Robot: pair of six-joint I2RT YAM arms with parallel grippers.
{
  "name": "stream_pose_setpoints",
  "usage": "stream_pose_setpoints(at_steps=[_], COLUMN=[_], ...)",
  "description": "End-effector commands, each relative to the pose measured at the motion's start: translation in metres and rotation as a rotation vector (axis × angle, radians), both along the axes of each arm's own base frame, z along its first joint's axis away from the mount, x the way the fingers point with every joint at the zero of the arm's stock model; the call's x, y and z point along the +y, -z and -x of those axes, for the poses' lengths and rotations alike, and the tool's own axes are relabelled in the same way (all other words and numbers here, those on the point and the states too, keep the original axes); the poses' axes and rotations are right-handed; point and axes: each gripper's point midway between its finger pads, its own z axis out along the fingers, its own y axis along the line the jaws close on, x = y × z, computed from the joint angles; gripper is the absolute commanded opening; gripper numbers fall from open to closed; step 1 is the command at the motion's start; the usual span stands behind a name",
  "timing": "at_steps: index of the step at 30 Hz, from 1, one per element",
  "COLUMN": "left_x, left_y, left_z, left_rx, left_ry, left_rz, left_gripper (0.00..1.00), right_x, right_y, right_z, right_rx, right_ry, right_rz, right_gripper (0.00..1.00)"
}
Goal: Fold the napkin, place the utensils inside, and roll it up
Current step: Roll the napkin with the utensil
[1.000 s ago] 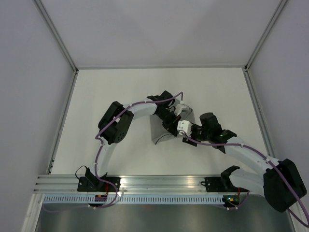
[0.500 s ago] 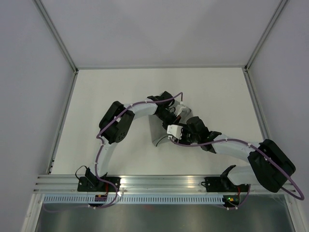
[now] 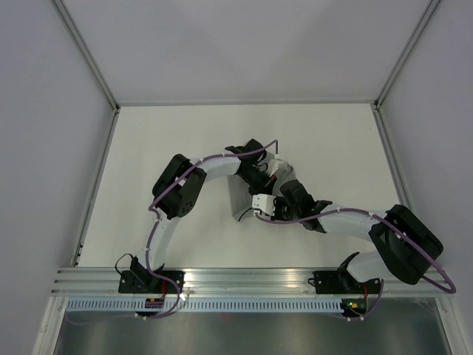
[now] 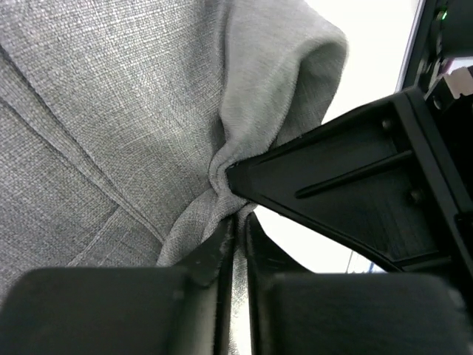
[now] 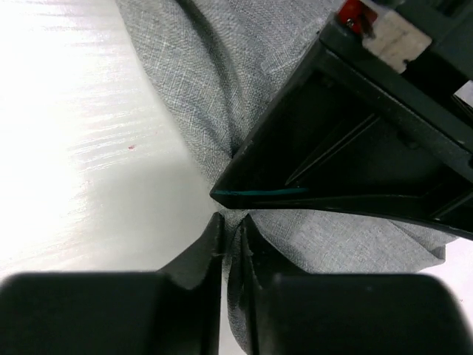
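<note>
The grey napkin (image 3: 239,198) lies bunched at the middle of the white table, mostly hidden under both arms. My left gripper (image 3: 259,183) is over its right side, and in the left wrist view its jaws (image 4: 238,225) are shut on a puckered fold of the napkin (image 4: 111,111). My right gripper (image 3: 257,200) sits just in front of it, nearly touching. In the right wrist view that gripper (image 5: 233,225) is shut on an edge of the napkin (image 5: 222,81), directly below the left gripper's black fingers (image 5: 355,148). The utensils are out of view.
The bare white table (image 3: 170,140) runs out to grey walls on the left, back and right. An aluminium rail (image 3: 244,281) holding both arm bases crosses the near edge. The right arm's elbow (image 3: 403,244) is folded low at the near right.
My right gripper has moved left and closer to the left gripper, and its jaws have closed on the napkin. The left gripper has stayed in place, gripping the cloth.
</note>
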Motion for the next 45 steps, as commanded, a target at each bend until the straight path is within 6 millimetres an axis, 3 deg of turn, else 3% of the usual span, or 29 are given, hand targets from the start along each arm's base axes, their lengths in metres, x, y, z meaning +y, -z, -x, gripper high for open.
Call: stream_pose_setpoints(at_steps=[1,4,9,10,11,12,18,19,20,21,22,23,24,26,27,28,30,31,33,37,38,45], left_x=[-0.004,-0.007,-0.009,-0.003,-0.001,-0.002,0.018,0.024,0.030,0.048,0.048,0.055,0.068,0.068,0.073,0.062,0.060,0.046,0.039,0.012,0.010,-0.025], left_y=[-0.016,-0.032,-0.067,-0.065,-0.080,-0.090,-0.115,-0.109,-0.111,-0.108,-0.129,-0.138,-0.136,-0.147,-0.146,-0.148,-0.151,-0.146,-0.143,-0.120,-0.108,-0.074], left_z=[-0.007,-0.019,-0.052,-0.055,-0.061,-0.069,-0.090,-0.090,-0.093,-0.090,-0.096,-0.097,-0.087,-0.083,-0.085,-0.074,-0.073,-0.061,-0.057,-0.038,-0.037,-0.011], left_rx=[0.041,0.004,-0.091,-0.091,-0.124,-0.165,-0.395,-0.442,-0.496,-0.565,-0.657,-0.716,-0.773,-0.882,-0.985,-1.036,-1.154,-1.180,-1.284,-1.362,-1.382,-1.426], left_ry=[-0.088,-0.155,-0.317,-0.356,-0.384,-0.405,-0.538,-0.562,-0.596,-0.645,-0.683,-0.719,-0.740,-0.740,-0.726,-0.679,-0.649,-0.591,-0.522,-0.354,-0.317,-0.104], left_rz=[0.021,0.056,0.160,0.156,0.182,0.222,0.235,0.236,0.234,0.224,0.307,0.338,0.341,0.365,0.316,0.313,0.264,0.263,0.212,0.134,0.093,0.026], left_gripper=[0.15,0.24,0.27,0.27,0.27,0.28,0.28,0.28,0.28,0.28,0.29,0.29,0.32,0.32,0.32,0.32,0.34,0.35,0.37,0.42,0.49,0.49], right_x=[-0.004,-0.008,-0.019,-0.024,-0.023,-0.025,-0.026,-0.027,-0.027,-0.026,-0.028,-0.028,-0.031,-0.032,-0.033,-0.035,-0.035,-0.036,-0.037,-0.040,-0.041,-0.045], right_y=[0.001,0.004,-0.003,0.000,-0.007,-0.002,0.002,0.003,-0.002,0.001,-0.003,-0.004,0.001,-0.003,0.002,0.001,0.002,0.002,0.003,0.004,0.006,0.007], right_z=[-0.003,0.002,-0.009,-0.005,-0.012,-0.011,-0.003,0.004,-0.004,-0.003,-0.006,-0.007,0.002,-0.007,-0.006,-0.001,-0.007,-0.003,-0.007,-0.005,-0.008,-0.009], right_rx=[0.034,0.130,0.263,0.313,0.329,0.360,0.544,0.586,0.590,0.632,0.654,0.671,0.748,0.762,0.796,0.837,0.849,0.877,0.897,0.960,0.968,1.059], right_ry=[0.032,0.034,0.045,0.048,0.045,0.026,-0.026,-0.041,-0.039,-0.045,-0.048,-0.056,-0.053,-0.069,-0.071,-0.069,-0.074,-0.074,-0.075,-0.071,-0.067,-0.074], right_rz=[0.002,-0.022,-0.085,-0.074,-0.106,-0.095,-0.124,-0.122,-0.141,-0.161,-0.166,-0.175,-0.176,-0.188,-0.185,-0.192,-0.198,-0.199,-0.213,-0.215,-0.216,-0.227], right_gripper=[0.09,0.05,0.04,0.03,0.03,0.03,0.02,0.02,0.02,0.02,0.02,0.02,0.02,0.02,0.01,0.01,0.01,0.01,0.01,0.01,0.01,0.01])
